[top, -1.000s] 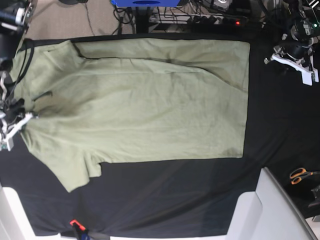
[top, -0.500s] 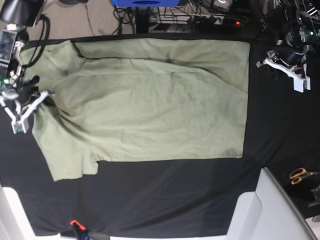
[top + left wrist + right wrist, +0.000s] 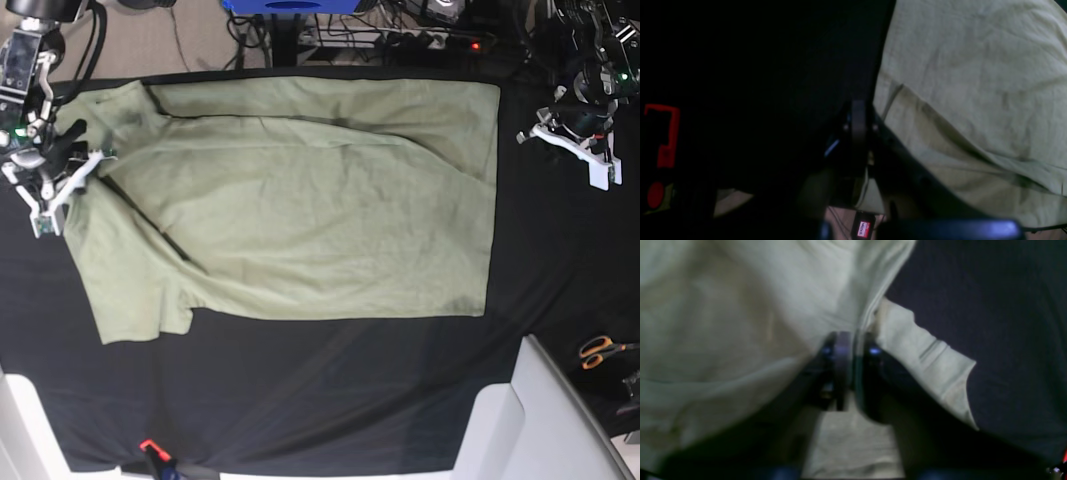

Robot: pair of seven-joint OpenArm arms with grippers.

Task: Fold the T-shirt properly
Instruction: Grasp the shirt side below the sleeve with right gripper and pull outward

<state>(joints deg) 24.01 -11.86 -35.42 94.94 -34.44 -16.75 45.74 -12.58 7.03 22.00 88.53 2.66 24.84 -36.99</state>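
T-shirt (image 3: 300,200) flat on black table cloth (image 3: 350,390) | right gripper (image 3: 62,185) at collar edge, grip cannot be told, fabric between fingers in wrist view | left gripper (image 3: 580,145) clenched, empty, beside hem | scissors (image 3: 600,350) only in base view
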